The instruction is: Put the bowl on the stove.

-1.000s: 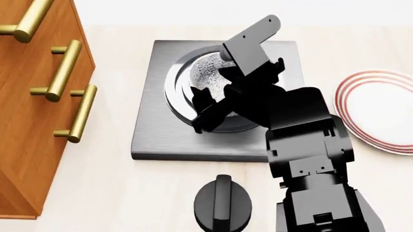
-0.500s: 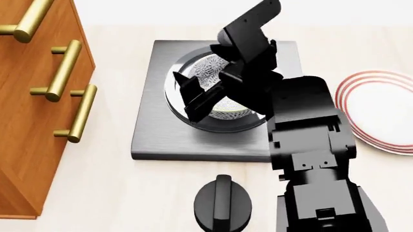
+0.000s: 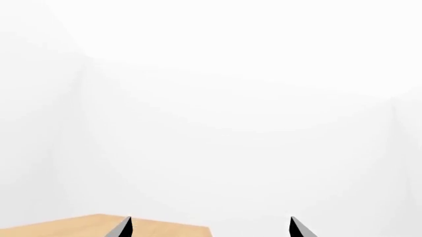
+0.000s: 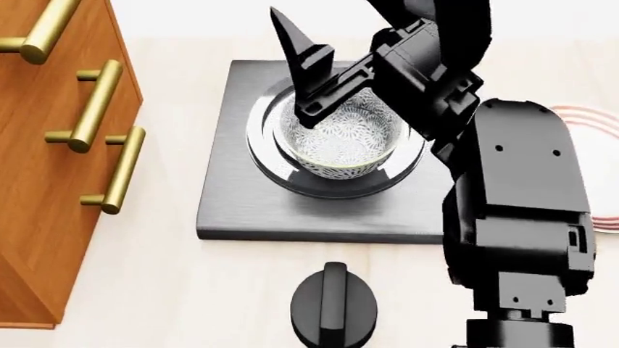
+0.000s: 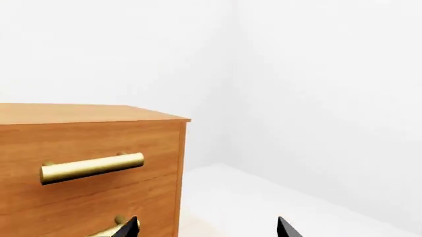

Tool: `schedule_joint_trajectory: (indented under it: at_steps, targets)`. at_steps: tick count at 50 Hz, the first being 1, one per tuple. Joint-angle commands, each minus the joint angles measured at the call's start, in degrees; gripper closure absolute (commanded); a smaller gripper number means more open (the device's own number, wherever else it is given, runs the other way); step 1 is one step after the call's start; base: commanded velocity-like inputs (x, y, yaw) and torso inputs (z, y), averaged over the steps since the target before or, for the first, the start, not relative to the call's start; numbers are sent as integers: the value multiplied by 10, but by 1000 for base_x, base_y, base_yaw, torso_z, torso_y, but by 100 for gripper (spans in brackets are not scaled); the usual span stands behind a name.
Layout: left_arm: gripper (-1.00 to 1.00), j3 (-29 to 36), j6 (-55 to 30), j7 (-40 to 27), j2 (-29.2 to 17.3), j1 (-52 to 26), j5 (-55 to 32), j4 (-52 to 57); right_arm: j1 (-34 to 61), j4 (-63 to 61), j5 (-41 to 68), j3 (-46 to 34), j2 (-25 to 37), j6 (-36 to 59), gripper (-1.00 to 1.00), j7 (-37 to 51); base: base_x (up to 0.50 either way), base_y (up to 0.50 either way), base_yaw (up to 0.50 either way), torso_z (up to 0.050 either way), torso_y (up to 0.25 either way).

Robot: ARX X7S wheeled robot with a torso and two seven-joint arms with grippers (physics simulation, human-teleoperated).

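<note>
Lifted clear since a moment ago, the right gripper (image 4: 324, 80) now hangs above the bowl (image 4: 341, 141) with jaws spread, holding nothing. Beneath it, the speckled bowl sits upright on the stove (image 4: 232, 203) burner. Placement looks done; only withdrawal remains. Left gripper (image 3: 209, 228) is spread, empty.

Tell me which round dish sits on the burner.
The speckled grey-blue bowl, centred on the stove. The red-ringed plate lies on the counter.
</note>
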Motion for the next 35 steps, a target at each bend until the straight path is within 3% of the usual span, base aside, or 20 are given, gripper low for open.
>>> schedule_joint_trajectory:
  at_steps: [1, 10, 35]
  targets:
    - [-100, -16, 14, 3, 15, -2, 19, -3, -152, -366, 91, 100, 20, 133, -100, 26, 0, 0, 0, 0, 0]
    - [-100, -19, 16, 2, 15, 2, 19, 1, -234, -488, 155, 159, 16, 143, -100, 43, 0, 0, 0, 0, 0]
    - [-100, -23, 22, 2, 14, 4, 14, -1, -305, -530, 265, 219, -47, 80, -100, 65, 0, 0, 0, 0, 0]
